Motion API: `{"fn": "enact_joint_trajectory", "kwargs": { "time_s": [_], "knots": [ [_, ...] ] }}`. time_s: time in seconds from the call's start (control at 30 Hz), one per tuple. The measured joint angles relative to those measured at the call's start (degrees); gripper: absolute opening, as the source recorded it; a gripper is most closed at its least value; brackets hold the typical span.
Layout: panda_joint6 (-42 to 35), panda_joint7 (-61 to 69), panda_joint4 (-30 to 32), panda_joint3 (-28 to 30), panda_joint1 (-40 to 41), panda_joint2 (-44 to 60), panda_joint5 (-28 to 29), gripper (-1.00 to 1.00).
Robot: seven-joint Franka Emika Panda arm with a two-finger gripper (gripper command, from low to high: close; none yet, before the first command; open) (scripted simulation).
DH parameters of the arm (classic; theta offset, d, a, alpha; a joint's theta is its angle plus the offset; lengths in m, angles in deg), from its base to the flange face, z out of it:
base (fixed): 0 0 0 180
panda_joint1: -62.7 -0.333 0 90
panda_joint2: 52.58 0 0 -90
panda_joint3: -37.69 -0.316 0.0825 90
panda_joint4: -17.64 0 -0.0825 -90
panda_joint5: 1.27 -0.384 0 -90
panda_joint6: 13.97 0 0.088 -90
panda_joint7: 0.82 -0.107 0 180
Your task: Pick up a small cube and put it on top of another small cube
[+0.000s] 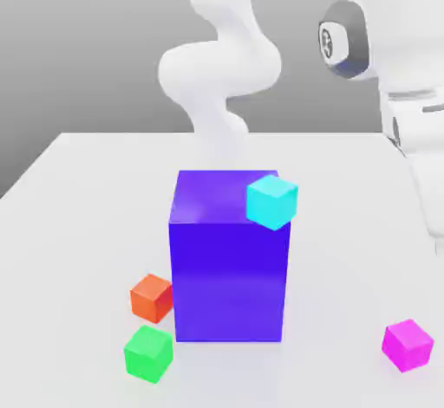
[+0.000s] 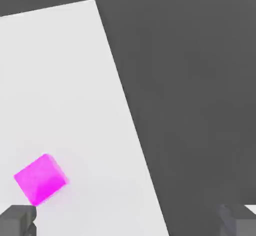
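Currently | step: magenta cube [image 2: 41, 179] is being approached on the counter [image 2: 75, 79], lying just inside one of the spread, empty fingers [image 2: 19, 220] | advice: fingers are best being centred over it, squared to its faces | target: orange-red cube [image 1: 152, 297] is sitting beside the purple block [image 1: 229, 259] | hidden: fingertips are being cropped.

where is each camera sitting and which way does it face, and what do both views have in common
Exterior view: off the arm, raised, looking down across the white table at the big purple-blue block, cyan cube, orange-red cube, green cube and magenta cube; the white arm shows behind the block and at the view's right.
Hand view: on the hand, looking down at the table edge and the magenta cube; the open gripper shows as two grey fingertips.
Shared: the magenta cube and the table.
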Motion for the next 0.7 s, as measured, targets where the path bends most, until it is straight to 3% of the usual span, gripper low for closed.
{"fn": "enact_joint_trajectory", "kwargs": {
  "time_s": [0.3,0.43,0.47,0.7],
  "knots": [
    [6.92,11.63,2.0,-1.92,-4.23,14.29,9.94,0.0],
    [13.04,12.54,0.68,-2.15,-4.52,22.39,10.79,0.0],
    [14.44,12.66,0.34,-2.31,-4.4,24.19,10.68,-1.0],
    [14.51,12.67,0.29,-2.31,-4.41,24.45,10.72,-1.0]
  ]
}}
